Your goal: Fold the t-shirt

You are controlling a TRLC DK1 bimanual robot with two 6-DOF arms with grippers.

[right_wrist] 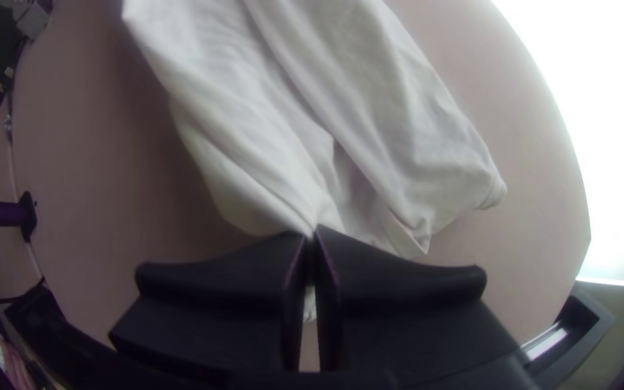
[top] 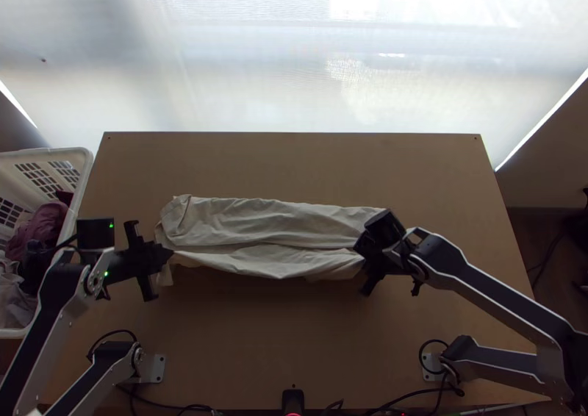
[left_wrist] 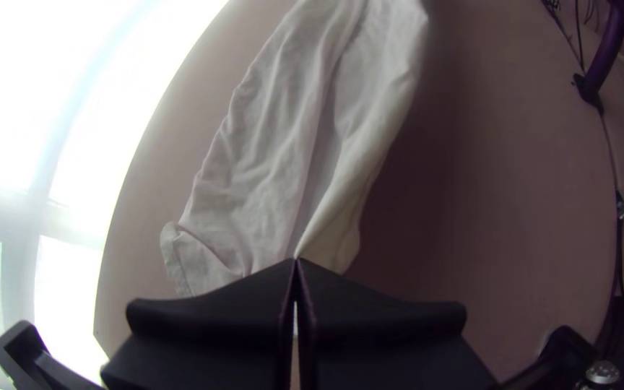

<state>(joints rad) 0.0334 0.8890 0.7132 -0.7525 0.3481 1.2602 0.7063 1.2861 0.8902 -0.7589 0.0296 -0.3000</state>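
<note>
Left end effector (left_wrist: pixel 296 261) and right end effector (right_wrist: pixel 313 230) are pinching the t-shirt (top: pixel 235 223) near its ends, mid-tabletop (top: pixel 294 335). Likely risks: uneven pulling skewing the fold; shallow pinching letting cloth slip.
</note>
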